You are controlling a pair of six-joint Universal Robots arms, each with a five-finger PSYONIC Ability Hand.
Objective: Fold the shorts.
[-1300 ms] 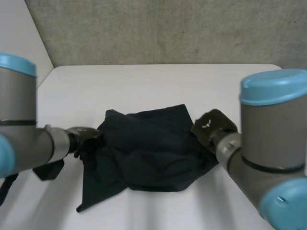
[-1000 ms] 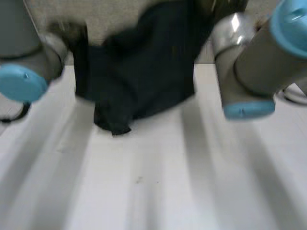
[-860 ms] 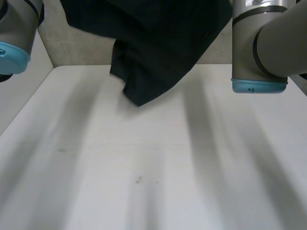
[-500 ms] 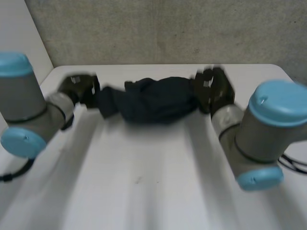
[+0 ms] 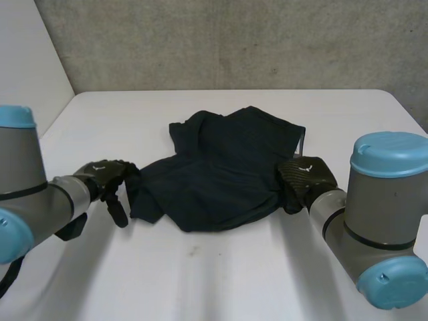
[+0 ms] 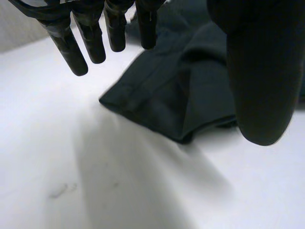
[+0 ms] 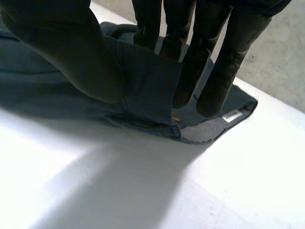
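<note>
- The dark navy shorts lie in a rumpled heap near the middle of the white counter, between the two hands.
- The left hand is at the shorts' left edge, low over the counter.
- In the left wrist view its fingers are straight and spread well away from the thumb, and they hold nothing. A corner of the cloth lies flat on the counter under the gap between them.
- The right hand is at the shorts' right edge.
- In the right wrist view its thumb and fingers pinch a raised fold of the cloth's edge, so this hand is clamped on the shorts.
- A small white label shows on the part of the cloth that lies flat just past the right hand's fingertips.
- The far part of the shorts is bunched and creased, and the near edge rests flat on the counter.
- A grey wall stands behind the counter.
</note>
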